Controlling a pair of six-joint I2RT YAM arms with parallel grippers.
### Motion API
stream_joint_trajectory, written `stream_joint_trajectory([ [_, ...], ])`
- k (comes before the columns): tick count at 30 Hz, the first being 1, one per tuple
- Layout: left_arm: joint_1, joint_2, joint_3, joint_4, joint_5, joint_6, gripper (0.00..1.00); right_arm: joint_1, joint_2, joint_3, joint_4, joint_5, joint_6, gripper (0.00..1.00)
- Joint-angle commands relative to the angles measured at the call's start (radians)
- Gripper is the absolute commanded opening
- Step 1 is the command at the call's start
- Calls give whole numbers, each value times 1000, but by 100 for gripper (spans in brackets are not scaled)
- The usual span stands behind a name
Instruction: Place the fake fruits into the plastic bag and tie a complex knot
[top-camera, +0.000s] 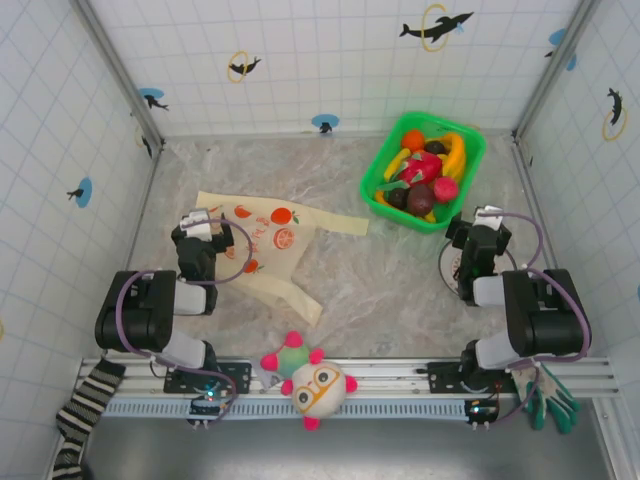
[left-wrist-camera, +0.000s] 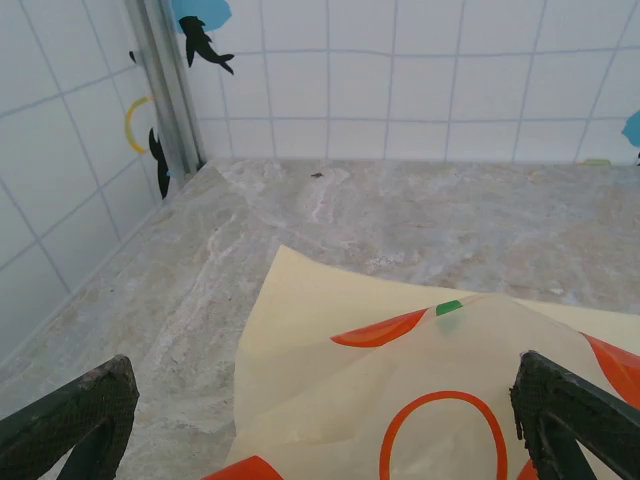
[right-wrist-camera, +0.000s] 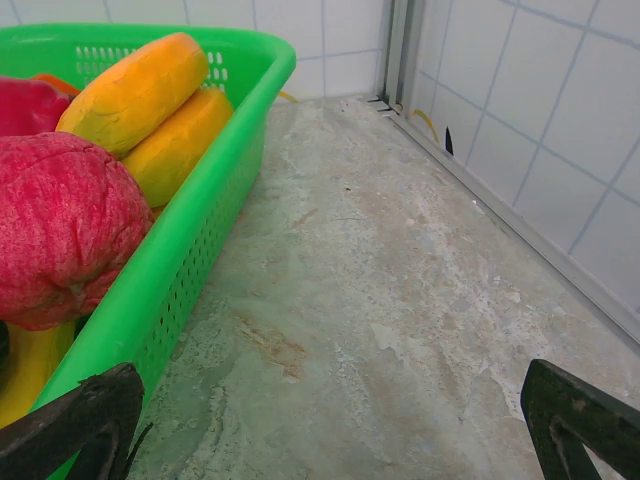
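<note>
Both were spread wide, holding nothing: my left gripper (left-wrist-camera: 320, 440) over the left end of the plastic bag (top-camera: 268, 235), which lay flat left of centre, my right gripper (right-wrist-camera: 330, 430) just beside the green basket (top-camera: 366, 186) with the fake fruits (top-camera: 425, 172) piled in it, far right. I figured I'd best pinch only the bag's top layer, so the mouth opens before any fruit goes in.
</note>
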Motion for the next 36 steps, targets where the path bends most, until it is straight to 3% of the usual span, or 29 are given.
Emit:
stream_joint_trajectory([
  [1, 4, -2, 16, -2, 9, -13, 98, 7, -5, 17, 49, 14, 0, 100],
  [23, 3, -6, 17, 3, 16, -12, 98, -13, -19, 12, 60, -8, 15, 100],
  [25, 3, -52, 62, -107, 46, 2, 98, -13, -74, 18, 1, 14, 17, 100],
  [30, 3, -263, 337, -671, 40, -44, 98, -14, -329, 105, -385, 36, 93, 100],
  [34, 3, -339, 552, -986, 105, -187, 97, -16, -488, 185, -625, -82, 209, 100],
  [36, 0, -348, 655, -1138, 206, -291, 94, -16, -550, 224, -716, -157, 280, 100],
])
